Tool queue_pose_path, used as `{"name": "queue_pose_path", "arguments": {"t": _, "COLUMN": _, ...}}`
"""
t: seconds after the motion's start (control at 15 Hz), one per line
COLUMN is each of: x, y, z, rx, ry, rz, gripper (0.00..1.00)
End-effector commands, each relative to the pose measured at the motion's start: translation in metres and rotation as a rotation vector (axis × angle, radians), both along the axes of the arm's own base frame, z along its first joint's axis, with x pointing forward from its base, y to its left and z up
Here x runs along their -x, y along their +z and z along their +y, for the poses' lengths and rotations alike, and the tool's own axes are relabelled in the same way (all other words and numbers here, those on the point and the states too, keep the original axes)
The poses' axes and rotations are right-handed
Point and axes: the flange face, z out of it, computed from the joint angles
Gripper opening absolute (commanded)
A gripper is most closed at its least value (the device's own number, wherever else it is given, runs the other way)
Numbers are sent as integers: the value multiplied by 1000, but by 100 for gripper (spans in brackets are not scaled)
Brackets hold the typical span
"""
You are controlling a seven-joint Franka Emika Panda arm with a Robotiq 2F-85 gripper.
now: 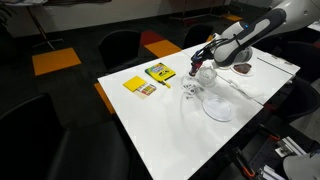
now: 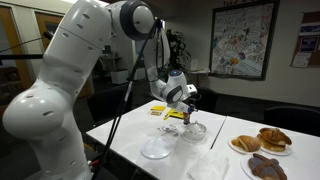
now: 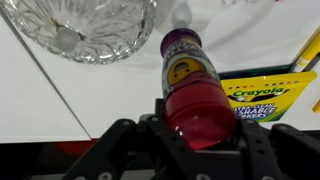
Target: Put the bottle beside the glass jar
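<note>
Nearly done, by the look of it: the bottle [image 3: 188,85] sits just beside the glass jar [image 3: 85,25], with only a narrow strip of white worktop [image 3: 100,95] showing between them in the wrist view. The hand [image 3: 195,140] is clamped on the bottle, its two fingers [image 3: 122,142] pressed against either side of the red top end, high up. On the side of the bottle away from the glass jar lies a yellow-and-green marker box [image 3: 262,95]. Whether the bottle's base rests on the worktop or hangs just above it cannot be told, though the hand leaves it in sight. Both exterior views agree that the hand is close against the glass jar. The carrying part seems finished. What is left, as I judge it, is to settle the base if it is not down, let go, and draw clear without knocking the glass jar.
</note>
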Motion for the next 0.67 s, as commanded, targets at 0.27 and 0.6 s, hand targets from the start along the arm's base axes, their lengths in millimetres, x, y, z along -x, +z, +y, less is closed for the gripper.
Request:
{"name": "queue_pose_path", "arguments": {"t": 0.27, "x": -2, "y": -19, "z": -16, "rx": -63, "ry": -55, "rz": 7, "gripper": 81}}
{"name": "queue_pose_path", "arguments": {"t": 0.6, "x": -11, "y": -3, "z": -5, "rx": -66, "ry": -38, "rz": 5, "gripper": 100}}
